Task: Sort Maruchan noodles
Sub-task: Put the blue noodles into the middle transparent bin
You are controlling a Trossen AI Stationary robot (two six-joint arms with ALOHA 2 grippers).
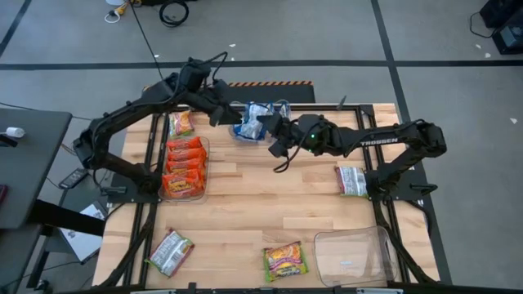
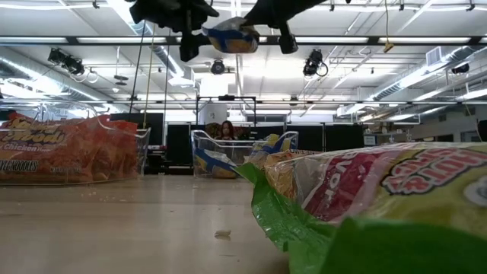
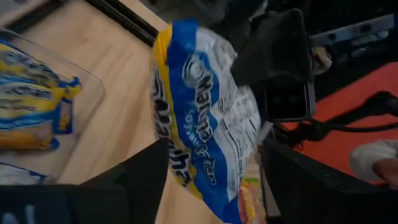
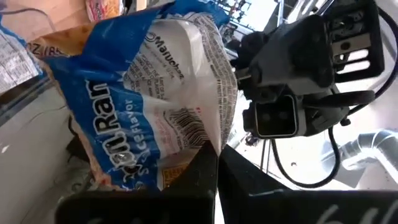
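Observation:
A blue-and-yellow noodle packet (image 1: 250,122) hangs in the air between my two grippers, above the clear tray of blue packets (image 1: 263,108) at the table's far edge. My right gripper (image 4: 217,152) comes from the right and is shut on it. My left gripper (image 3: 214,149) comes from the left and is open, one finger on each side of the packet (image 3: 205,118); I cannot tell whether they touch it. In the low view the packet (image 2: 232,38) sits high over the table. My right gripper pinches the packet between its two fingers at one crinkled edge (image 4: 198,134), where the white back panel ends. The fingers come roughly level from the table's right side. The packet is lifted clear and sticks out beyond the fingertips toward the left gripper.
A clear tray of orange packets (image 1: 185,167) stands at the left, with a yellow-green packet (image 1: 181,122) beyond it. Loose packets lie at the right (image 1: 351,180), near left (image 1: 170,253) and near middle (image 1: 284,261). An empty clear tray (image 1: 355,255) sits near right.

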